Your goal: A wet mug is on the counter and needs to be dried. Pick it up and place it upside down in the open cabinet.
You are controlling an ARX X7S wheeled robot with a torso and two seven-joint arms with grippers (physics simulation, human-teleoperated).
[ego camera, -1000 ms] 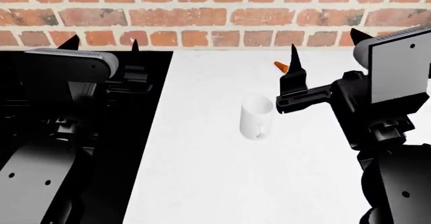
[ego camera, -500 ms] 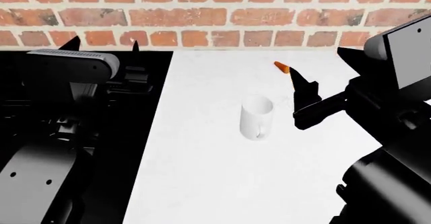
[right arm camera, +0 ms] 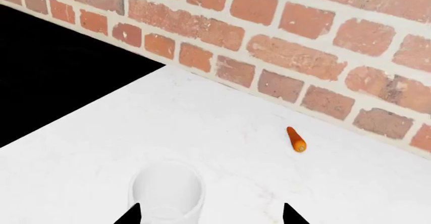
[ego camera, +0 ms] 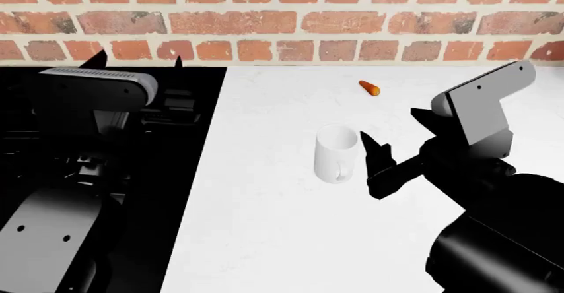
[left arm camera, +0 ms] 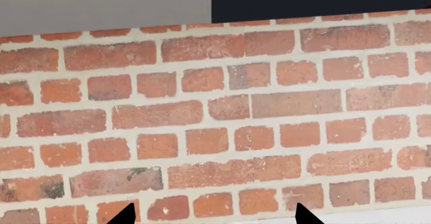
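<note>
Counter (ego camera: 264, 240): you see a broad white slab, meeting the brick wall at 12 o'clock and a black stovetop (ego camera: 189, 174) along its 9 o'clock edge.
Mug (ego camera: 336, 153): it stands upright, mouth up, near the slab's middle.
Carrot piece (ego camera: 369, 88): you find it lying flat at about 1 o'clock from the mug, well apart, near the wall.
</note>
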